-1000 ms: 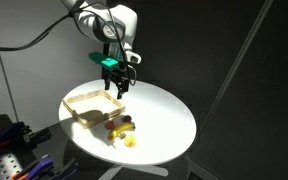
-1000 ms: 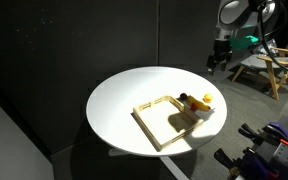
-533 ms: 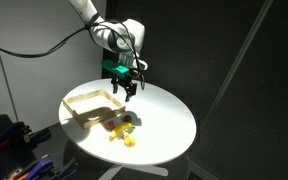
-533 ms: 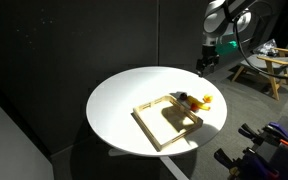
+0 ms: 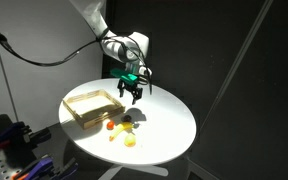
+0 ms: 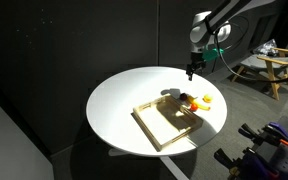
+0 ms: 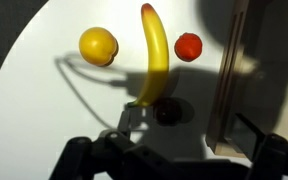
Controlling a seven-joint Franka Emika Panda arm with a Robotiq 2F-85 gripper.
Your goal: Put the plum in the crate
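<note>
The plum (image 7: 167, 112) is a small dark round fruit lying in shadow on the white table, just beyond my fingers in the wrist view and right at the stem end of a banana (image 7: 154, 55). The crate (image 7: 229, 80) is a shallow light-wood tray at the right of the wrist view; it also shows in both exterior views (image 5: 89, 105) (image 6: 164, 122) and looks empty. My gripper (image 7: 174, 160) is open and empty, with fingers wide apart. It hovers above the table by the fruits in both exterior views (image 5: 131, 90) (image 6: 192, 70).
A yellow round fruit (image 7: 98, 46) and a brighter orange-red small fruit (image 7: 188, 46) lie either side of the banana. The fruits cluster beside the crate (image 5: 121, 130) (image 6: 196, 102). The round table's (image 5: 169, 125) edge is near. A chair with wooden arms and legs is behind.
The arm has swung from above the crate's edge over to the fruits and come lower. Its shadow still falls across the crate. The fruits and crate have not moved.
</note>
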